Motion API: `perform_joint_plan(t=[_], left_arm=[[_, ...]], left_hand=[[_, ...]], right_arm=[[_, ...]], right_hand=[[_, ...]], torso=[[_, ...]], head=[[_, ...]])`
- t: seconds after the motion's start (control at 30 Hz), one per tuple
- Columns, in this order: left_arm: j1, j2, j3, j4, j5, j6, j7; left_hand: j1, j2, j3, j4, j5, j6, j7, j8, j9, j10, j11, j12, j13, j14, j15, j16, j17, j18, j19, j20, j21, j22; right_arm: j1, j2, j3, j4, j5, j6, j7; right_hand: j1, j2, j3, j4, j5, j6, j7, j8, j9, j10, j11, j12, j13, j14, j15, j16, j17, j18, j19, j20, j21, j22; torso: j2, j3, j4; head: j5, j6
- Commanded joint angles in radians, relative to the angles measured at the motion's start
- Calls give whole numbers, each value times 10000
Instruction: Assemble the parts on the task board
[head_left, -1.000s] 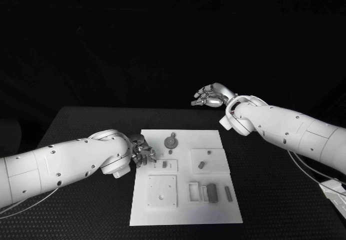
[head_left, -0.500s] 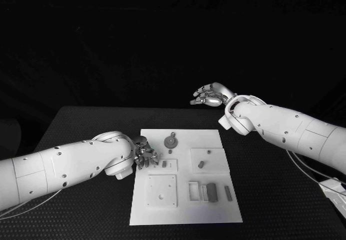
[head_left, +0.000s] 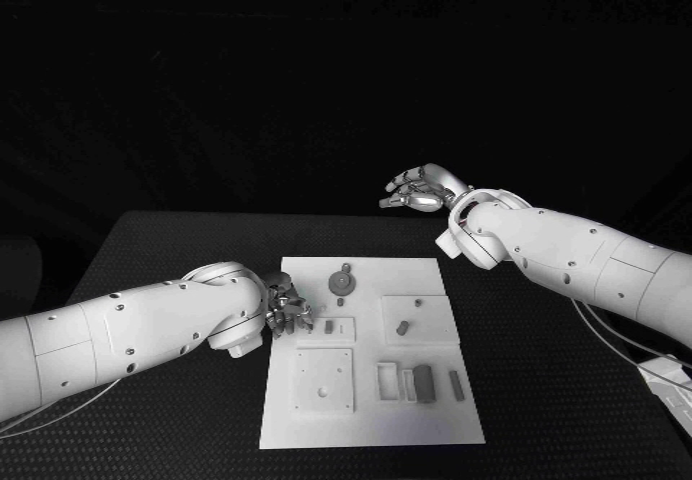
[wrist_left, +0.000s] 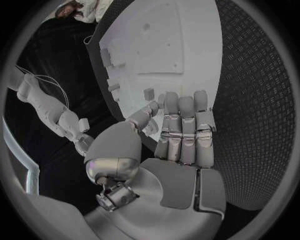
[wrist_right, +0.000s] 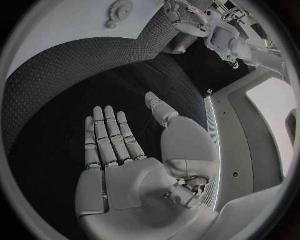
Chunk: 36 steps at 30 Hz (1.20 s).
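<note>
Head view: left hand (head_left: 287, 308) low over the near-left edge of the white task board (head_left: 368, 435), fingers together and extended, a small part pinched between thumb and index finger, tips just short of a small grey part (head_left: 332, 326) lying on the board. Right hand (head_left: 420, 192) raised past the board's far side, well apart from it, fingers extended together, empty. Gear-shaped part (head_left: 342, 282) on the board beyond the left fingertips.

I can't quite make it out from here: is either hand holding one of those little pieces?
Yes. The left hand hovers at the white board's edge with a small part pinched in it; the right hand is raised, open and empty.
</note>
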Motion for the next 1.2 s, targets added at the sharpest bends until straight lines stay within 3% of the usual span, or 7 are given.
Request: perform_joint_plan(t=[0.03,0.37,0.9,1.2], left_arm=[[-27,58,8,-54,-85,237,30],[-135,112,8,-238,-85,181,52],[-155,214,9,-314,-106,279,41],[-192,267,9,-336,-292,468,18]], left_hand=[[81,58,55,-30,18,306,-248,30,9,293,-258,44,-13,67,-29,65,-13,17,31,-56,55,17],[75,59,54,-31,15,305,-247,27,5,294,-257,43,-16,65,-29,71,-21,16,31,-56,53,23],[67,60,55,-31,14,305,-247,25,0,297,-257,42,-20,62,-30,80,-34,15,33,-57,49,34],[64,62,56,-31,14,306,-246,23,-3,298,-257,41,-23,61,-30,86,-43,15,34,-58,47,40]], right_arm=[[-3,1,5,21,11,29,19],[-4,-25,5,15,31,65,26],[-5,-18,5,28,54,89,42],[-7,-21,5,31,56,104,58]], right_hand=[[77,-2,-21,54,-33,-72,596,57,-19,72,-8,-51,-21,-30,49,-67,-19,-137,-69,-1,-68,19],[114,0,-40,78,-34,-80,509,107,-39,147,-69,-175,-178,-112,64,-175,-94,-171,-125,-1,-129,130],[128,-41,-76,110,-34,-109,563,130,-69,225,-29,-260,-299,-100,110,-212,-131,-239,-266,10,-211,243],[130,-49,-83,118,-34,-114,565,136,-75,237,-26,-279,-324,-99,112,-220,-138,-249,-285,9,-219,272]], torso=[[-2,-5,-4],[-1,2,-11],[-2,2,-6],[-1,-5,-3]], head=[[8,10],[-8,-13],[-15,9],[-40,133]])
